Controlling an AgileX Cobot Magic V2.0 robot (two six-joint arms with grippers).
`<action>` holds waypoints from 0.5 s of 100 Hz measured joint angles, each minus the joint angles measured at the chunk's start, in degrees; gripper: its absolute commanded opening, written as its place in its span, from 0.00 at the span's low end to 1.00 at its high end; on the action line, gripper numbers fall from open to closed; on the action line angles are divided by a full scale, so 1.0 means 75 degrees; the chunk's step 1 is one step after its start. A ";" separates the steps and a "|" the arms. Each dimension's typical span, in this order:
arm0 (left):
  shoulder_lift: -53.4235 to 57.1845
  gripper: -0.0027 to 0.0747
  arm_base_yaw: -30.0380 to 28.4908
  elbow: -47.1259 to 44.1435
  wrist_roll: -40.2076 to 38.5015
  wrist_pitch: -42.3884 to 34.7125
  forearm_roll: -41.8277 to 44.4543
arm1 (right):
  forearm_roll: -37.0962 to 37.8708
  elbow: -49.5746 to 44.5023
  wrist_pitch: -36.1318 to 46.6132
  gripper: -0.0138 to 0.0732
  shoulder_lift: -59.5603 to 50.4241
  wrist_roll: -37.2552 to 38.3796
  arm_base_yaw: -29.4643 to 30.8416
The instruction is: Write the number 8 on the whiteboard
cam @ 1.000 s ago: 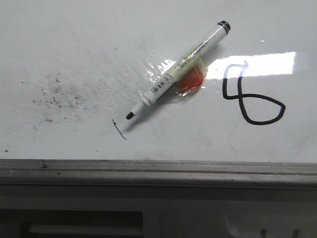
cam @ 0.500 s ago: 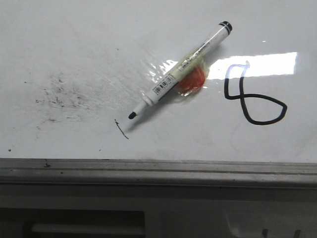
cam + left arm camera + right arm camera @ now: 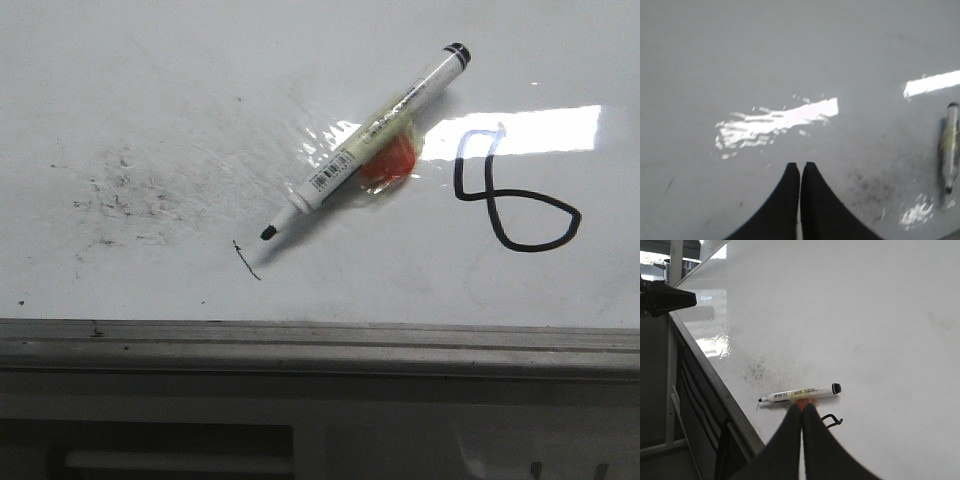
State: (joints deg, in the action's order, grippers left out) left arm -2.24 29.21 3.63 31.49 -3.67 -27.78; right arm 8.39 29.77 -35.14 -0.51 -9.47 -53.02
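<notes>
Glossy and smudged, the whiteboard (image 3: 150, 80) carries the number 8 (image 3: 512, 190) at its right, just beside an uncapped marker (image 3: 360, 145) lying flat. Left claw (image 3: 800, 167) and right claw (image 3: 802, 409) hang clenched, empty.

left pincer (image 3: 800, 167): fingers together, empty | right pincer (image 3: 802, 409): fingers together, empty

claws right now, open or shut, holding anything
Left claw: closed, holding nothing.
Right claw: closed, holding nothing; the marker lies on the whiteboard.
</notes>
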 measured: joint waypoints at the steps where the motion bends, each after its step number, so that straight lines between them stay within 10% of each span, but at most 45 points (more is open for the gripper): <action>1: 0.0020 0.01 -0.0081 0.0009 -0.0129 0.0082 0.0135 | 0.0000 0.0000 0.0000 0.08 0.0000 0.0000 0.0000; 25: 0.0331 0.01 -0.2171 -0.0150 -0.1844 0.1769 0.1679 | 0.0000 0.0000 0.0000 0.08 0.0000 0.0000 0.0000; 50: 0.0331 0.01 -0.2684 -0.0431 -0.3392 0.2585 0.2495 | 0.0000 0.0000 0.0000 0.08 0.0000 0.0000 0.0000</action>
State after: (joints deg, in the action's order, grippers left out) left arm 0.24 9.08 0.40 6.05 15.72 -9.07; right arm 8.39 29.77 -35.14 -0.51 -9.47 -53.02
